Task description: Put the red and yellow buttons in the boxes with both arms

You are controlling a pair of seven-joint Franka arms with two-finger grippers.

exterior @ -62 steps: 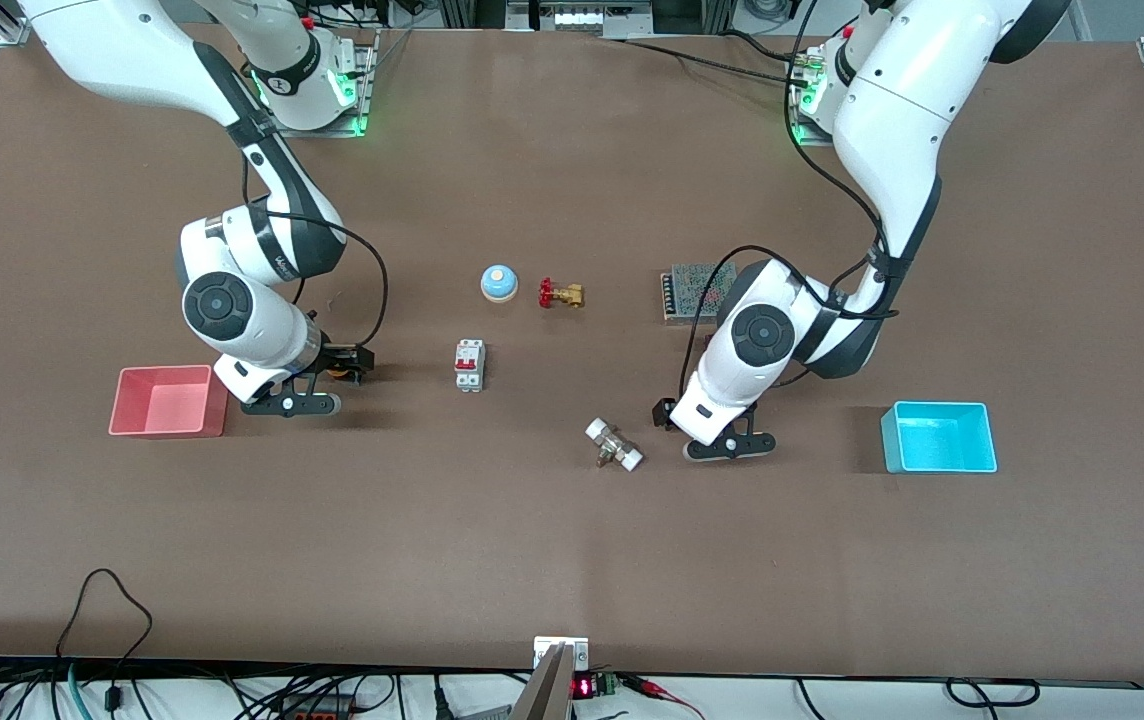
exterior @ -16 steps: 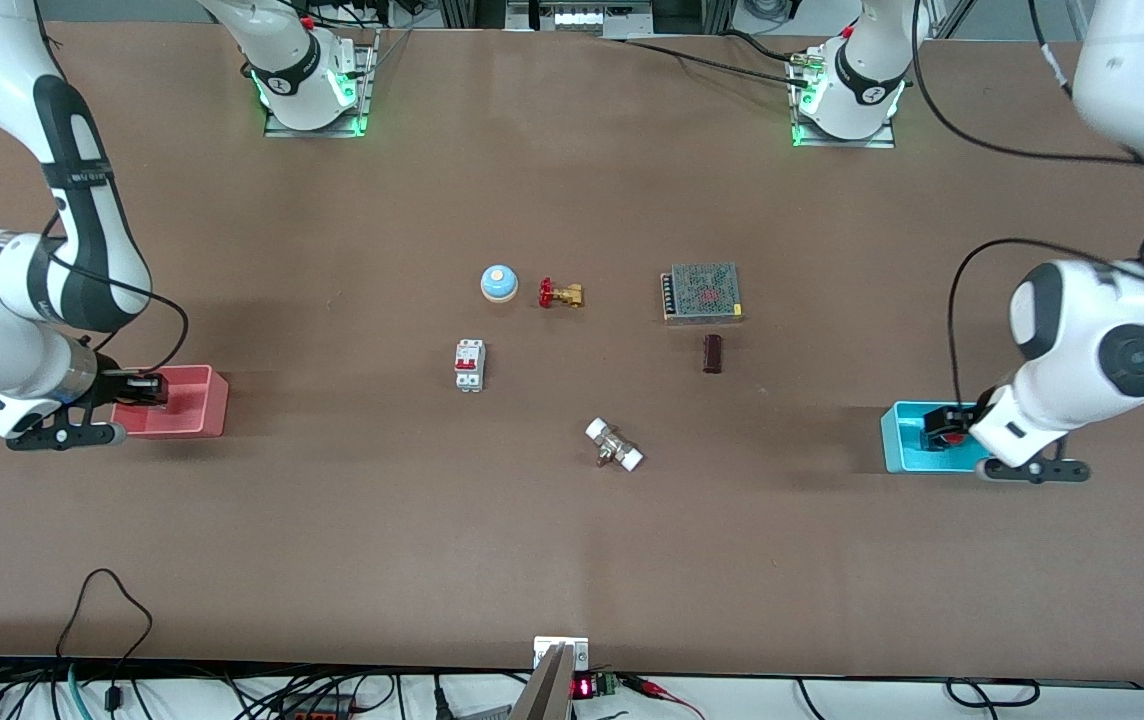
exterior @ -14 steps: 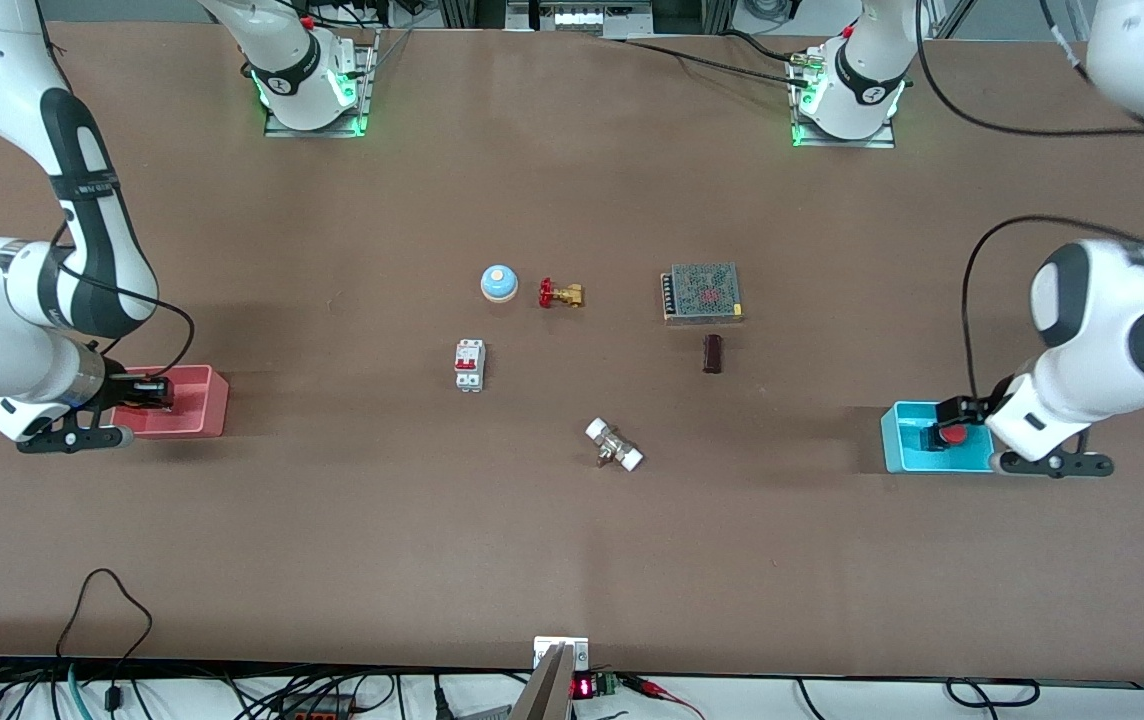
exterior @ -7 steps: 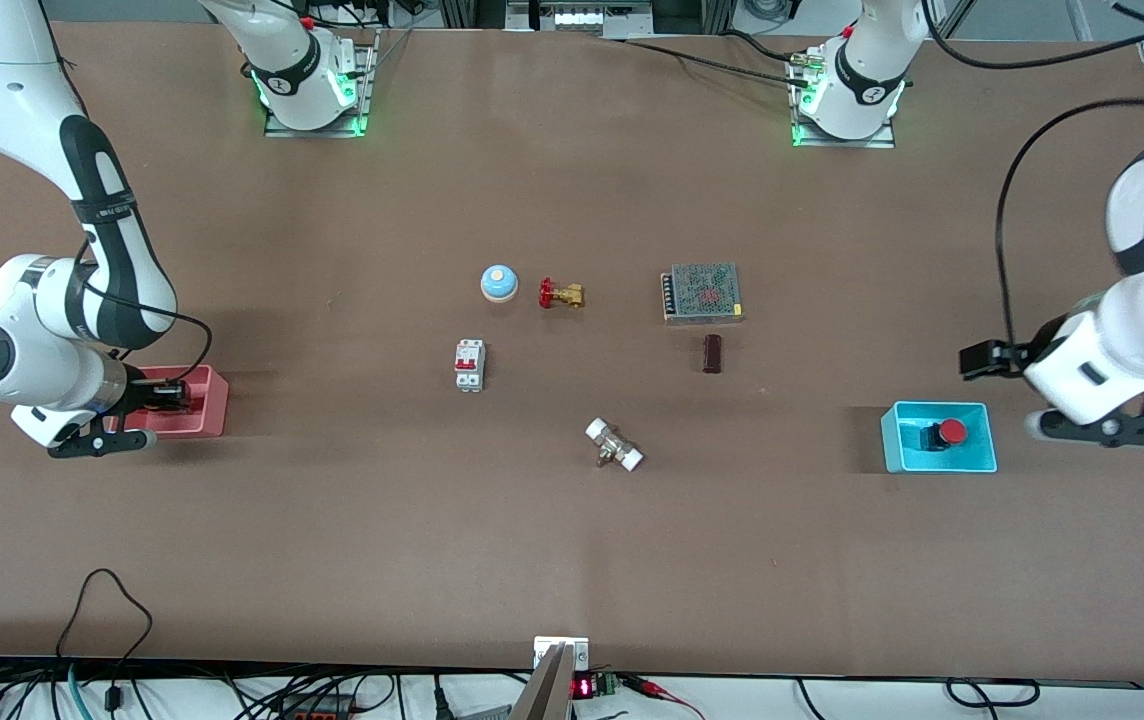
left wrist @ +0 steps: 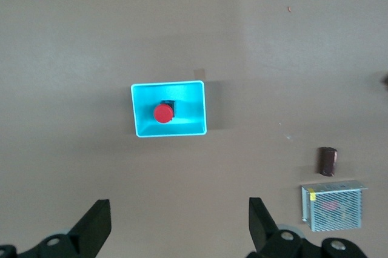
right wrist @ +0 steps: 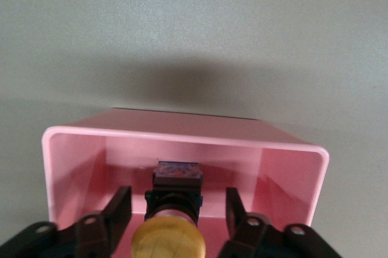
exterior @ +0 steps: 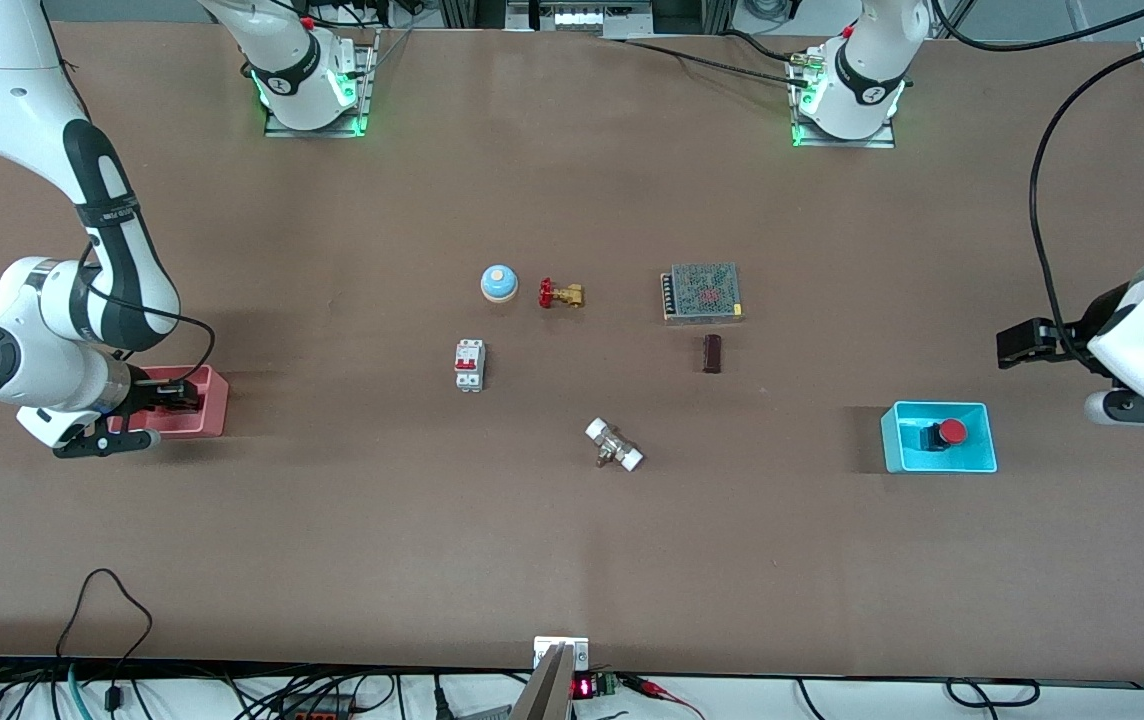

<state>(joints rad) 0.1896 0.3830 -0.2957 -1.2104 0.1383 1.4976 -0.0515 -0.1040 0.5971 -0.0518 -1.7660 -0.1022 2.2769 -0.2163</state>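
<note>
The red button (exterior: 951, 431) lies in the cyan box (exterior: 889, 440) toward the left arm's end of the table. My left gripper (exterior: 1004, 345) hangs open and empty in the air above the table beside that box; its wrist view looks down on the cyan box (left wrist: 203, 109) and the red button (left wrist: 162, 113) from high up. My right gripper (exterior: 177, 397) reaches low into the pink box (exterior: 215, 405). In the right wrist view the yellow button (right wrist: 170, 240) sits inside the pink box (right wrist: 285, 173), with the right gripper (right wrist: 176, 200) open and a gap on each side of the button's black base.
Mid-table stand a blue dome (exterior: 498, 283), a brass valve with a red handle (exterior: 560, 294), a white breaker (exterior: 470, 364), a mesh-covered power supply (exterior: 702, 292), a dark cylinder (exterior: 712, 353) and a fitting with white caps (exterior: 614, 445).
My left gripper has risen away from the cyan box, leaving the red button in it. My right gripper has shifted further over the pink box and opened off the yellow button.
</note>
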